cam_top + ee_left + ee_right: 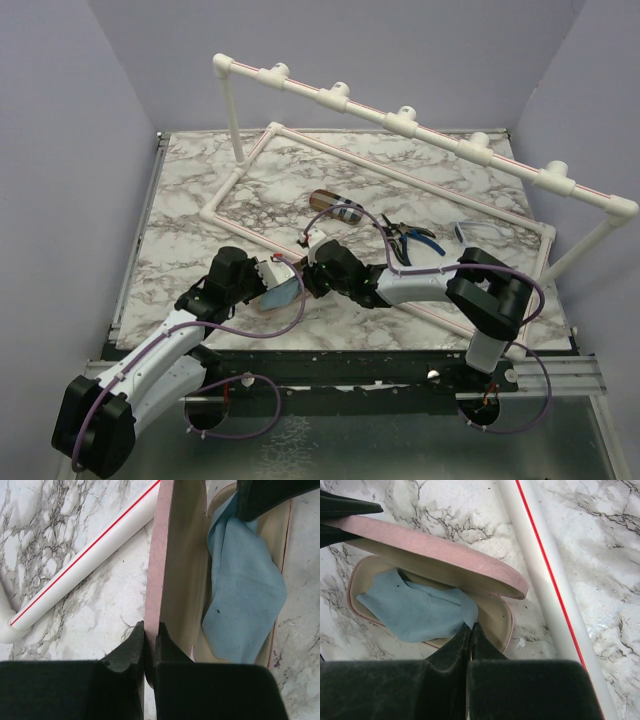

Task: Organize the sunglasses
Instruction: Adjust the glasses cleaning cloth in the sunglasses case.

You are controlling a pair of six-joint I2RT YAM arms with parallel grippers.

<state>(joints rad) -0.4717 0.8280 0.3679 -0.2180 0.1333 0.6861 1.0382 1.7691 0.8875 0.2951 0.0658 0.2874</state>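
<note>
One pair of sunglasses [477, 232], pale-lensed with a blue frame, lies on the marble at the right, far from both grippers. An open pink case [285, 297] sits between the arms. My left gripper [151, 626] is shut on the edge of its raised pink lid [159, 550]. My right gripper [471, 625] is shut on a corner of the light blue cloth [415, 610], which lies in the case's beige tray [496, 621]. In the top view the left gripper [272, 272] and right gripper [312, 278] stand almost tip to tip over the case.
A brown plaid case [336, 208] lies behind the grippers. Black-and-blue pliers [406, 238] lie to its right. A white PVC pipe frame [400, 120] with a red stripe rings the work area; one pipe [545, 575] runs close beside the case.
</note>
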